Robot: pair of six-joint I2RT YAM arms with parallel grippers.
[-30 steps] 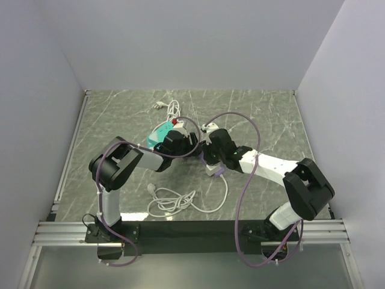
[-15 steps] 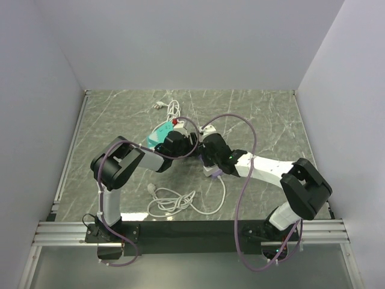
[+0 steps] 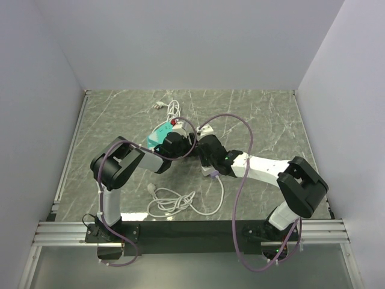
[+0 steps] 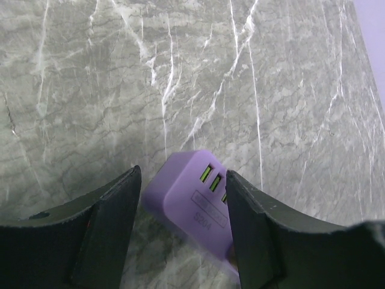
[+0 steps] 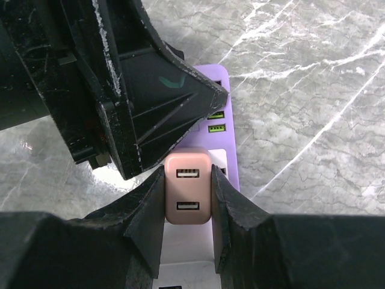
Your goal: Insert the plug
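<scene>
The plug, a flat block with a white face, purple sides and green USB ports, lies on the marble table. Its thin white cable coils toward the front. My left gripper is open and straddles the block's end; a gap shows at the left finger. My right gripper is shut on a small pink cube adapter, held upright against the block's white face. In the top view both grippers meet over the block.
A teal socket box with a red button sits just behind the left gripper, and a second white cable is looped behind it. The left gripper's black body crowds the right wrist view. Grey walls enclose three sides.
The right arm has shifted slightly left, bringing the pink adapter and the block a little closer to the left gripper. The left arm has barely moved, and its jaws have narrowed slightly.
</scene>
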